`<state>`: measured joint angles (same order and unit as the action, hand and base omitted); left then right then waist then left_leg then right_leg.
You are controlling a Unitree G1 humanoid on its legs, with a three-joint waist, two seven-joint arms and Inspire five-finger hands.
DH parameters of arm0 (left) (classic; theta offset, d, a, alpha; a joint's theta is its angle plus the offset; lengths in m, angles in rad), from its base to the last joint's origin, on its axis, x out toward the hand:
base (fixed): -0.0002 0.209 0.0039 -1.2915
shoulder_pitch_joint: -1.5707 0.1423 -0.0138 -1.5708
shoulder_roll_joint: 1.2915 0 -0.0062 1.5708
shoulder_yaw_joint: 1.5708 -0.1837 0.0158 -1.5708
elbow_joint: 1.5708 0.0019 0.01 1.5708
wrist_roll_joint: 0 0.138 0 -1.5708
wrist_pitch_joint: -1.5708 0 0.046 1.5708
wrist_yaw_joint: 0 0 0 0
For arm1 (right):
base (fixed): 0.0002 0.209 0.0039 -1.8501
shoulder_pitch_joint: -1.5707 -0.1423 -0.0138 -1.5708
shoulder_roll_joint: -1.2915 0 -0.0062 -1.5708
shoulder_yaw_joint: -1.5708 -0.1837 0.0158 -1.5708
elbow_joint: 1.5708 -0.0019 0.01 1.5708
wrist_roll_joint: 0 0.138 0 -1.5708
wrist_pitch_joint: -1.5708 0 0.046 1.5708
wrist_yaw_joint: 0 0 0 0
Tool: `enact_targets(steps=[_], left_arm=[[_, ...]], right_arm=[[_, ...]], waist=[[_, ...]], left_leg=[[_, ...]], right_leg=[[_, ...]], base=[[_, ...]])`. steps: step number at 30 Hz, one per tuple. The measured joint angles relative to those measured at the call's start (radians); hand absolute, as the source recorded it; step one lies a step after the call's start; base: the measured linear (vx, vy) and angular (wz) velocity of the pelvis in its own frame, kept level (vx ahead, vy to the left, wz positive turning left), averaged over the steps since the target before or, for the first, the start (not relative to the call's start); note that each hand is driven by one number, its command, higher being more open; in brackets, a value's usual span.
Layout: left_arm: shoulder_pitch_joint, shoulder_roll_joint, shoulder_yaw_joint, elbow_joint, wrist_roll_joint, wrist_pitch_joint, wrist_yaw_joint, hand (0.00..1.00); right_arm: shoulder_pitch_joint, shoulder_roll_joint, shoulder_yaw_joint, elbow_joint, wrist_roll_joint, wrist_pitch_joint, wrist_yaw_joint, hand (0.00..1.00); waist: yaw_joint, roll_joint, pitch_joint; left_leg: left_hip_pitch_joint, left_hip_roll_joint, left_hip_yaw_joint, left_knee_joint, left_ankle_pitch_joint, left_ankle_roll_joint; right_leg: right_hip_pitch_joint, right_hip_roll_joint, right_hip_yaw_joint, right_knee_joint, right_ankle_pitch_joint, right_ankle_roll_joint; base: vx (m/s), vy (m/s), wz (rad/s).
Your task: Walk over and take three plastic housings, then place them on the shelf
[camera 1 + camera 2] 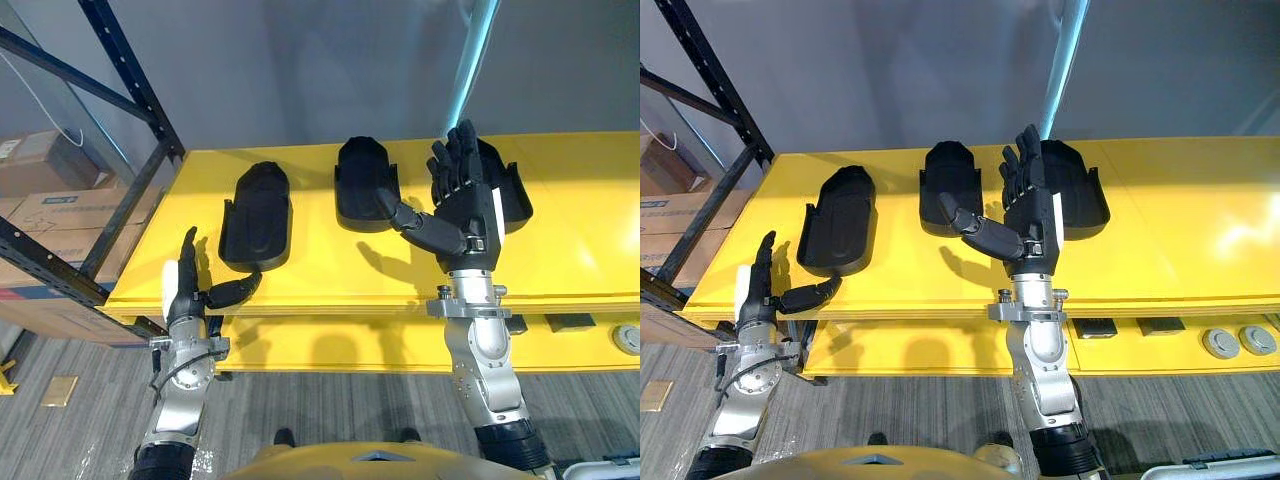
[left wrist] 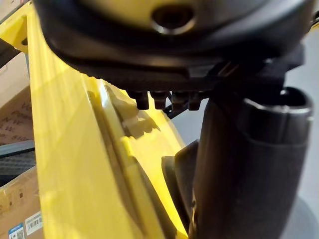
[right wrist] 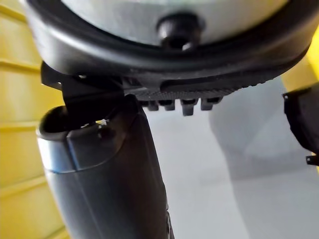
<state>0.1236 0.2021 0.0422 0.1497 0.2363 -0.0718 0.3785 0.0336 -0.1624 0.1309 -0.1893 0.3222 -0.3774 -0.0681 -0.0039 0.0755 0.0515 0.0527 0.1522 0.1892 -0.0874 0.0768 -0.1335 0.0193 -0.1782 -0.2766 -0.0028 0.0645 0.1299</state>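
Plastic housings [image 1: 255, 215] are lying three abreast on the shelf [image 1: 580, 250] (delivery apparently complete), so the right robot hand [image 1: 465, 208] and left robot hand [image 1: 188, 295] are hovering open-fingered, empty.

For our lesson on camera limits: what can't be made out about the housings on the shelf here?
1. Right housing: left side hidden behind the right hand, both eye views.
2. Round grey parts below the shelf: too small to identify, right eye view.
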Motion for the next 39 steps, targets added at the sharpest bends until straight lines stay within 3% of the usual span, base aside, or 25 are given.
enact_targets(steps=[10, 23, 35, 39], left_arm=[[-0.048, -0.006, -0.008, 0.058, -0.038, 0.031, 0.107, 1.00], [-0.099, -0.003, 0.014, 0.127, -0.079, 0.036, 0.160, 1.00], [-0.175, 0.009, 0.056, 0.200, -0.130, 0.030, 0.208, 1.00], [-0.189, 0.013, 0.075, 0.207, -0.235, -0.005, 0.211, 1.00]], right_arm=[[0.008, 0.000, -0.001, 0.000, 0.000, 0.027, 0.001, 1.00], [0.041, -0.001, -0.008, 0.000, 0.000, 0.043, 0.018, 1.00], [0.041, -0.040, -0.035, -0.004, 0.001, 0.069, 0.018, 1.00], [0.044, -0.040, -0.060, -0.005, 0.001, 0.079, 0.020, 1.00]], waist=[[-0.024, 0.000, 0.000], [-0.037, -0.001, 0.006], [-0.056, 0.018, 0.047], [-0.060, 0.025, 0.060]], left_leg=[[0.009, 0.001, 0.012, 0.000, 0.001, 0.000], [0.025, 0.004, 0.039, 0.000, -0.003, -0.001], [0.027, 0.005, 0.067, 0.002, -0.005, -0.002], [0.027, 0.005, 0.083, 0.003, -0.006, -0.003]], right_leg=[[-0.001, 0.002, 0.013, 0.000, 0.002, 0.001], [-0.004, 0.007, 0.041, 0.001, 0.001, -0.002], [-0.028, 0.010, 0.073, 0.011, 0.002, -0.002], [-0.041, 0.012, 0.089, 0.018, 0.005, -0.005]], base=[[-0.01, -0.001, -0.03], [0.00, -0.001, -0.06], [0.00, 0.002, -0.07], [0.00, 0.003, -0.09]])
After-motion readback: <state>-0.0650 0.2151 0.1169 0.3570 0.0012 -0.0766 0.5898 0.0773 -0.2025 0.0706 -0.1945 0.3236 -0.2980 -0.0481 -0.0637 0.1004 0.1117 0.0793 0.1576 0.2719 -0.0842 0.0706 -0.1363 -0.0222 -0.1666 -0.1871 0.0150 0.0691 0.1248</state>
